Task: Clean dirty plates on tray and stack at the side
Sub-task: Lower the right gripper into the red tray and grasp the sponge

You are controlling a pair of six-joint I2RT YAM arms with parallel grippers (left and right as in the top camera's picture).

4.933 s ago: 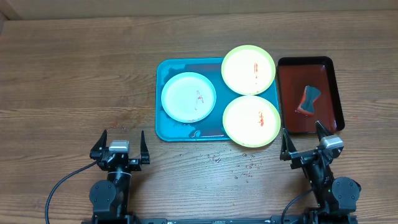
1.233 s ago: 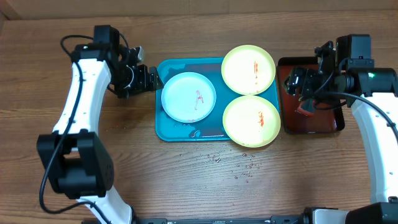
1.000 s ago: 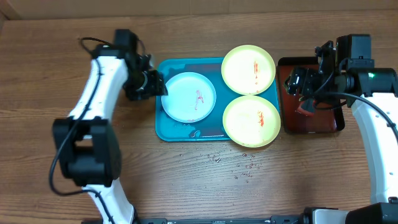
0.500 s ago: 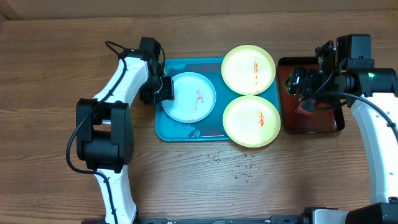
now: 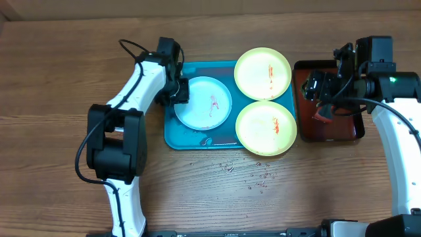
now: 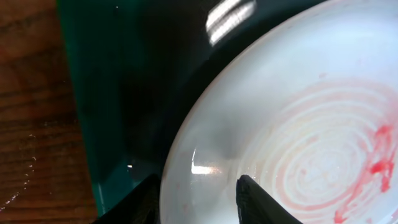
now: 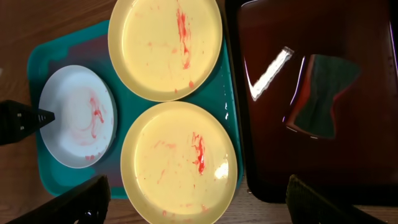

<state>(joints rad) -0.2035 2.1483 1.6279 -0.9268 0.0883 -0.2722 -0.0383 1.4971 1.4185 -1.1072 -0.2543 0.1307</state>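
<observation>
Slippage is the main worry on the left. The left claw [image 6: 199,200] stands spread astride the left rim of the white plate [image 5: 205,103], one finger outside over the tray floor and the other above the plate's sloping inner wall. Nothing is pinched. The rim is thin, smooth and glossy, so a shallow bite could let it squirt out. If the outer finger fails to get under the edge, closing would likely shove the plate rightward instead of lifting it.

The white plate lies in the left half of the blue tray [image 5: 177,135], a shiny hard plastic rectangle with rounded corners and a low raised rim. Its floor looks slick and possibly wet, which would help a pushed plate slide.

Just beside the white plate sit the far yellow plate [image 5: 263,74] and the near yellow plate [image 5: 266,128]. Both are round, shallow and streaked red, and both overhang the tray's edge, so a knock could rock or tip them. The white plate carries faint pink swirls and a red smear that a tilt might smudge.

On the right, the red tray [image 5: 342,69] is dark, mirror-glossy and black-rimmed, and holds a bow-tie-shaped sponge [image 7: 323,96]. The right claw [image 5: 321,92] hovers above it with fingers wide apart and empty. A careless descent might skid the sponge across that slick surface.
</observation>
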